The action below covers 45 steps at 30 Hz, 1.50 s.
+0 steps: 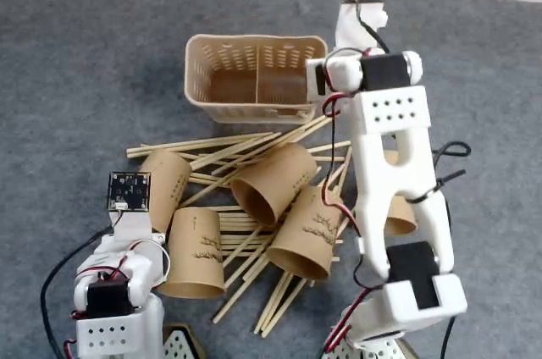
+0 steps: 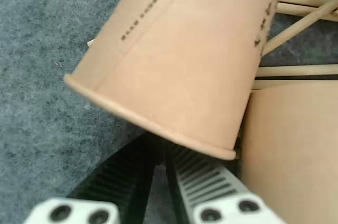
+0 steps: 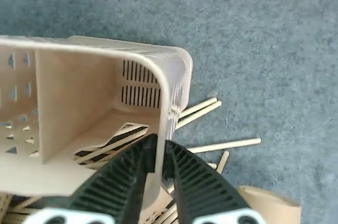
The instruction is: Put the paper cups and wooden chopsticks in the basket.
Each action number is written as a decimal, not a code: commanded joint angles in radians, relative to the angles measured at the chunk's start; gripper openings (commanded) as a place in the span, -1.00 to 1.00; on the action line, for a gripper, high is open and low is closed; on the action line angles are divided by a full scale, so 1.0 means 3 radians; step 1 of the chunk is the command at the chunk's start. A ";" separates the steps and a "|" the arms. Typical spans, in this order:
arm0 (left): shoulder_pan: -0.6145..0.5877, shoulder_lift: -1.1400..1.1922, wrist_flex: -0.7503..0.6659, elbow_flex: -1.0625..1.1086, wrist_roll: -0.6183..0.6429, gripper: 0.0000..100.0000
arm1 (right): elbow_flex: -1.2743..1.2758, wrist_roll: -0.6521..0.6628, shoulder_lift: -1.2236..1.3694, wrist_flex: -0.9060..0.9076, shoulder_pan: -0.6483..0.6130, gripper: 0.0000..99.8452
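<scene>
A beige slotted basket (image 1: 254,39) stands at the back of the grey mat, and its floor is bare. Several paper cups lie on their sides in front of it, among them one (image 1: 165,183) by the left arm and one (image 1: 273,183) in the middle. Wooden chopsticks (image 1: 212,146) are strewn under and around them. My left gripper (image 2: 159,152) is shut and holds nothing, its tips just short of the rim of a lying cup (image 2: 179,60). My right gripper (image 3: 160,152) is shut, its tips over the right end wall of the basket (image 3: 79,92).
A second cup (image 2: 296,145) lies close beside the first. More chopsticks (image 3: 224,146) and a cup's edge (image 3: 269,203) lie just outside the basket's right end. Bare grey mat (image 1: 85,80) spreads to the left and behind.
</scene>
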 commanded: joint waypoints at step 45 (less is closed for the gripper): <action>0.0054 -0.0018 0.0015 0.0064 -0.0015 -0.99 | -0.2115 0.0496 0.1281 0.1266 0.0013 -0.99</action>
